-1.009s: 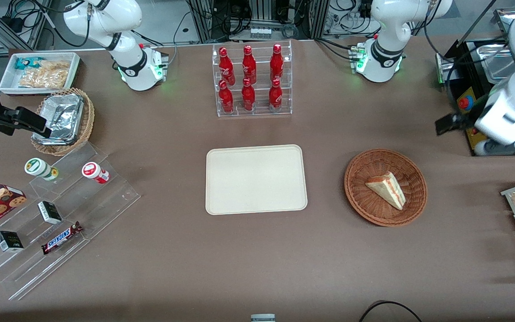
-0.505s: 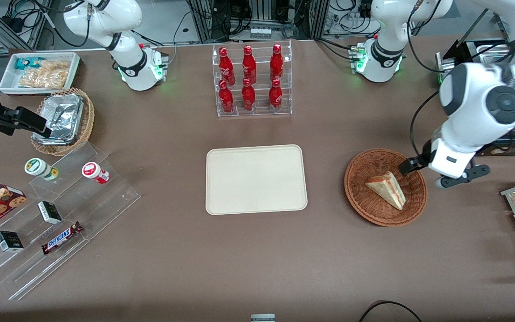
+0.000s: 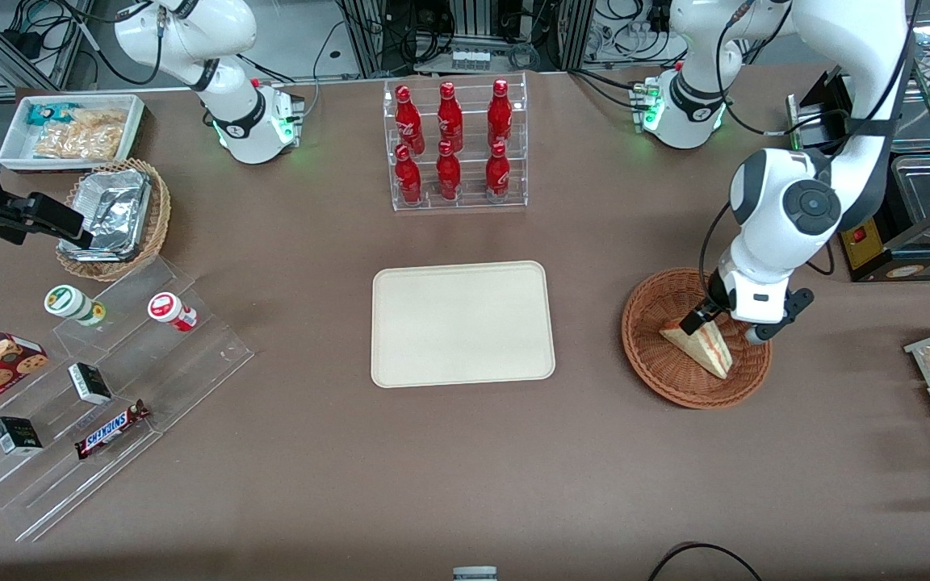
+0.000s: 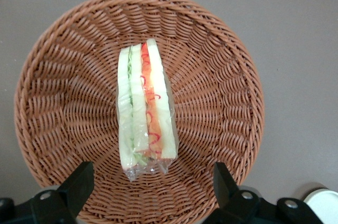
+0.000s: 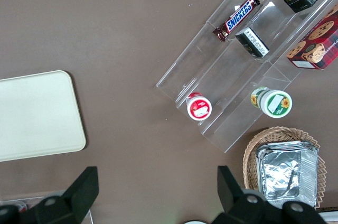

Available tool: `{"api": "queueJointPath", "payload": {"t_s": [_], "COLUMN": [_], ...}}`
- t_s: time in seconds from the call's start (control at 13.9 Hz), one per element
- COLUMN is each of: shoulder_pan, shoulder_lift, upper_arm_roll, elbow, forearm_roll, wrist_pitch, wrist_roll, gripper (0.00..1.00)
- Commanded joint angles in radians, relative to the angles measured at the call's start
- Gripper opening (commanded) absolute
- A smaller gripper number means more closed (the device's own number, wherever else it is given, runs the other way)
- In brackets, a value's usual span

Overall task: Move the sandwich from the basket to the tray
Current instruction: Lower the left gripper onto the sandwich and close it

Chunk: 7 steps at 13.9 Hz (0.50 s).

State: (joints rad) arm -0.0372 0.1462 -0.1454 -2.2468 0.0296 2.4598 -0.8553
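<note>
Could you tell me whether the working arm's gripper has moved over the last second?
Yes. The gripper has come in from the working arm's end of the table and now hangs open over the basket, above the sandwich.

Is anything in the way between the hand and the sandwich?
Nothing visible. The hand hangs above the basket, fingers open and set wider than the sandwich, which lies alone on the weave.

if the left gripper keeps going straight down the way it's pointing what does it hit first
Most likely the sandwich: the open left gripper points down into the basket with the wedge between its fingers' lines. How high it hangs is unclear.
</note>
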Motion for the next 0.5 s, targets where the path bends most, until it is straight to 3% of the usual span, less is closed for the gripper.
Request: {"api": "queueJointPath", "payload": {"t_s": [0.0,0.43], "shoulder_pan": [0.002,0.010], "shoulder_lift": [0.038,0.134], "upper_arm_roll": [0.000,0.016], "elbow": [-0.004,0.013], "forearm_roll": [-0.007,-0.013], "wrist_pitch": [0.045,0.114], "wrist_roll": [-0.022,-0.022], "gripper": [1.00,0.97]}}
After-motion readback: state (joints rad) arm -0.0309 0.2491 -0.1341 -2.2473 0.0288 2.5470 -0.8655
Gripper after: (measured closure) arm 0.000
